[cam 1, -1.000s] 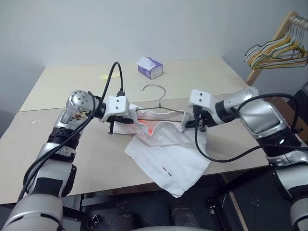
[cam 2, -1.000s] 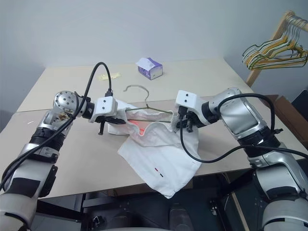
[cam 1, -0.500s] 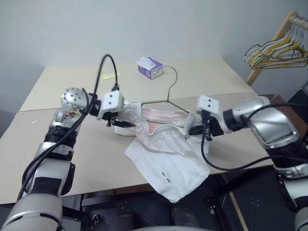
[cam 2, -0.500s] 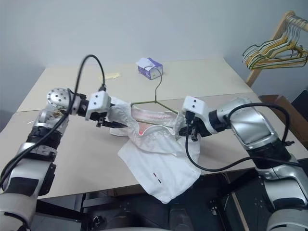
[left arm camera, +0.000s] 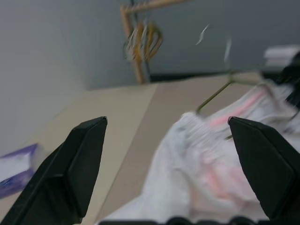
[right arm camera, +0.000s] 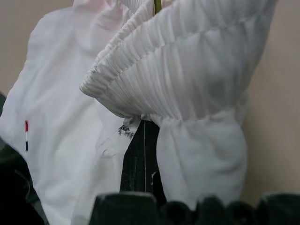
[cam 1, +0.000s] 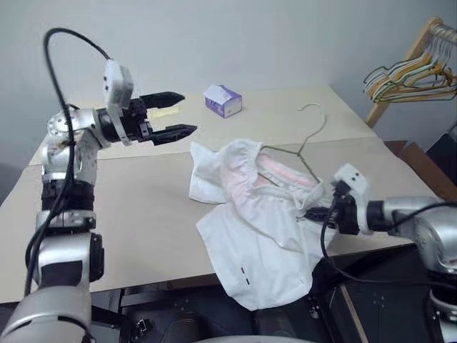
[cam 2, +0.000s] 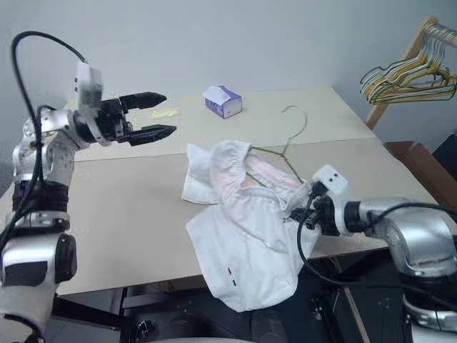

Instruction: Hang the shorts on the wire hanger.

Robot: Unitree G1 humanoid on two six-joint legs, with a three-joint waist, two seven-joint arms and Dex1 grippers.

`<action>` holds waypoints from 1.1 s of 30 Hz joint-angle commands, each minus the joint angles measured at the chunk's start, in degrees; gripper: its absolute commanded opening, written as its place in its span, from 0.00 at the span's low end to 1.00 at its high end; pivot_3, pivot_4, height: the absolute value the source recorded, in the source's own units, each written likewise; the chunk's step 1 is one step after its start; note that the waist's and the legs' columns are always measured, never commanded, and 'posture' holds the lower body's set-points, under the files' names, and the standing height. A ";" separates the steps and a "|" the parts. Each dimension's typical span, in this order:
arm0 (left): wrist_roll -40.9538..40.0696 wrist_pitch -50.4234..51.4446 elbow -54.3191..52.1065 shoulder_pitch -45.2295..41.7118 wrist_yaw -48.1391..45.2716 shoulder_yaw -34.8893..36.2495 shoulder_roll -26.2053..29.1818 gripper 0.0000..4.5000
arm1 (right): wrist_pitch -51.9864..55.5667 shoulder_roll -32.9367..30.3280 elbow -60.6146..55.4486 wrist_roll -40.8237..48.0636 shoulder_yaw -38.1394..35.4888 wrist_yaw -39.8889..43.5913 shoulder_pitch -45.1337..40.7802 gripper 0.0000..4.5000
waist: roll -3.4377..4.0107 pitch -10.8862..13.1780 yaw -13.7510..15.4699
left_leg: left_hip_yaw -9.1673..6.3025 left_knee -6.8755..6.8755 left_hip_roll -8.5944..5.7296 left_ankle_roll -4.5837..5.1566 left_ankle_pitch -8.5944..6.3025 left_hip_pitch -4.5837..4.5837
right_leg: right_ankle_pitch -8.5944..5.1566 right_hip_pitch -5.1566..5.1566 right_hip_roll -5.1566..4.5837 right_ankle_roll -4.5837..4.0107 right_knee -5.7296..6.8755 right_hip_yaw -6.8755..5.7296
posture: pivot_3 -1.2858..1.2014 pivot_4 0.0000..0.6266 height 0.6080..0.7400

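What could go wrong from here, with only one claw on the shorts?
1. The shorts droop over the table edge, held only by the right claw at the waistband; they may slide off.
2. The hanger sits partly tucked in the waistband, tilted; a tug could pull it out.
3. The left claw is open and raised away, so nothing steadies the hanger's far end.

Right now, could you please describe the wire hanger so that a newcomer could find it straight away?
On the beige table, look at the white shorts near its front right edge. The wire hanger pokes out of their waistband, hook raised. It is one bare grey-brown wire, unlike the bunch of coloured hangers on the wooden rack.
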 commanded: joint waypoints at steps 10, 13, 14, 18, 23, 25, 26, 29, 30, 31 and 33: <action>-14.46 15.23 -26.54 5.33 21.26 3.26 -10.06 0.99 | 17.24 5.03 -3.17 -6.55 -28.33 -20.59 1.81 0.00 | 0.22 -0.13 -0.26 | 0.12 -0.07 -0.13 0.00 -0.02 0.36 | 0.02 0.22 0.01 0.04 -0.23 0.26 | 0.44 0.01 1.00; -12.49 12.97 -24.80 2.84 25.28 2.73 -12.40 0.99 | 17.76 1.77 2.34 -6.74 -29.03 -22.73 -1.90 0.00 | 0.28 -0.17 -1.46 | 0.22 -0.12 -0.16 0.00 -0.02 0.51 | 0.02 0.30 0.02 0.04 -0.25 0.40 | 0.44 0.01 1.00; -11.26 11.75 -23.90 1.95 25.82 2.11 -12.84 0.99 | 17.77 0.88 4.73 -7.33 -29.67 -24.04 -4.54 0.00 | 0.28 -0.17 -1.79 | 0.22 -0.13 -0.16 0.01 -0.02 0.53 | 0.03 0.34 0.03 0.04 -0.29 0.41 | 0.44 0.00 1.00; -10.22 9.69 -22.57 1.06 25.71 1.09 -13.65 0.99 | 17.77 -1.09 13.21 -8.88 -32.37 -28.78 -13.76 0.00 | 0.47 -0.29 -3.59 | 0.27 -0.23 -0.18 0.03 -0.03 0.55 | 0.05 0.38 0.04 0.08 -0.45 0.51 | 0.43 0.00 1.00; -10.26 8.78 -22.96 1.88 25.03 0.31 -13.69 0.99 | 17.77 -1.57 27.55 -16.64 -37.52 -40.05 -29.86 0.00 | 0.59 -0.35 -4.89 | 0.32 -0.32 -0.19 0.07 -0.04 0.54 | 0.06 0.33 0.03 0.10 -0.45 0.62 | 0.44 0.00 1.00; -10.45 8.86 -23.18 2.14 25.25 0.45 -13.54 0.99 | 17.76 -2.42 32.70 -19.05 -39.14 -43.23 -35.39 0.00 | 0.68 -0.38 -5.15 | 0.36 -0.33 -0.19 0.07 -0.04 0.58 | 0.06 0.31 0.03 0.11 -0.44 0.66 | 0.44 0.00 1.00; -10.51 8.87 -23.28 2.29 25.27 0.49 -13.47 0.99 | 16.86 -2.93 35.45 -19.84 -39.99 -44.63 -37.85 0.00 | 0.70 -0.38 -5.23 | 0.38 -0.35 -0.19 0.07 -0.04 0.59 | 0.05 0.30 0.03 0.11 -0.44 0.68 | 0.44 0.00 1.00; -10.41 8.77 -23.56 2.67 25.28 0.41 -13.30 0.99 | 13.27 -4.29 41.48 -20.94 -40.96 -47.25 -42.34 0.00 | 0.73 -0.38 -5.60 | 0.37 -0.40 -0.18 0.07 -0.04 0.58 | 0.05 0.29 0.03 0.12 -0.47 0.68 | 0.44 0.00 1.00; -10.42 8.80 -23.73 2.83 25.34 0.42 -13.24 0.99 | 12.23 -4.84 43.58 -21.42 -41.06 -48.31 -43.64 0.00 | 0.74 -0.38 -5.72 | 0.37 -0.40 -0.19 0.07 -0.04 0.57 | 0.05 0.30 0.03 0.12 -0.48 0.67 | 0.44 0.00 1.00; -10.45 8.83 -23.93 3.00 25.38 0.43 -13.16 0.99 | 11.60 -5.30 45.90 -21.83 -42.02 -49.57 -45.33 0.00 | 0.75 -0.38 -5.89 | 0.38 -0.40 -0.19 0.07 -0.04 0.57 | 0.05 0.29 0.03 0.13 -0.49 0.69 | 0.44 0.00 1.00; -10.43 8.86 -24.18 3.22 25.42 0.44 -12.96 0.99 | 10.87 -5.80 49.41 -22.62 -43.88 -52.08 -47.85 0.00 | 0.76 -0.37 -6.18 | 0.40 -0.40 -0.20 0.07 -0.04 0.56 | 0.05 0.29 0.01 0.14 -0.49 0.71 | 0.44 0.00 1.00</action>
